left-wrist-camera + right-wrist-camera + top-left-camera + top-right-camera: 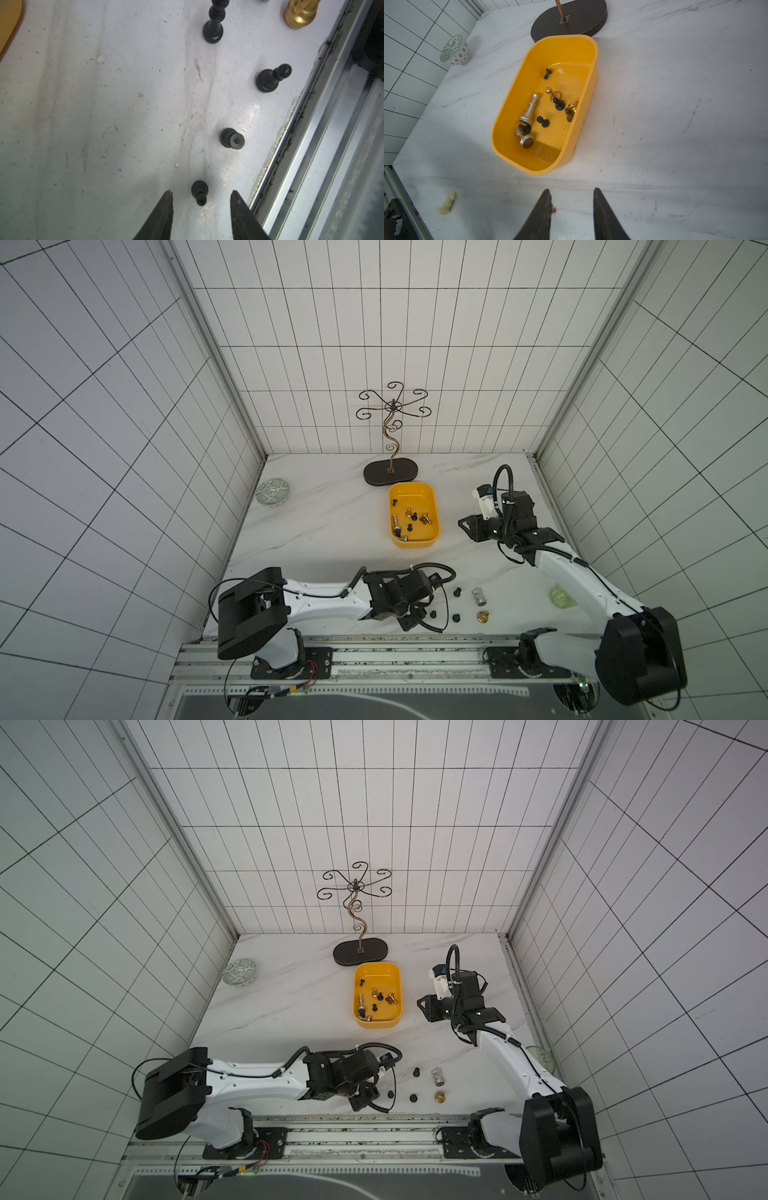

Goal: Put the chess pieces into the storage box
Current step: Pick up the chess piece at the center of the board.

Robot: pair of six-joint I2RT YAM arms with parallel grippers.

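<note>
Lying flat, a cream piece [446, 204] shows only from the right wrist.

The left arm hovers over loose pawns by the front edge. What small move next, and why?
Probably lower the left gripper a little and close: its jaws stand open, with the nearest black pawn centred between the tips, untouched, standing on the table.

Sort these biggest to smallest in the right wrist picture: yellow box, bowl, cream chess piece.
1. yellow box
2. bowl
3. cream chess piece
The bowl sits farther away, but it really is smaller than the box.
</note>
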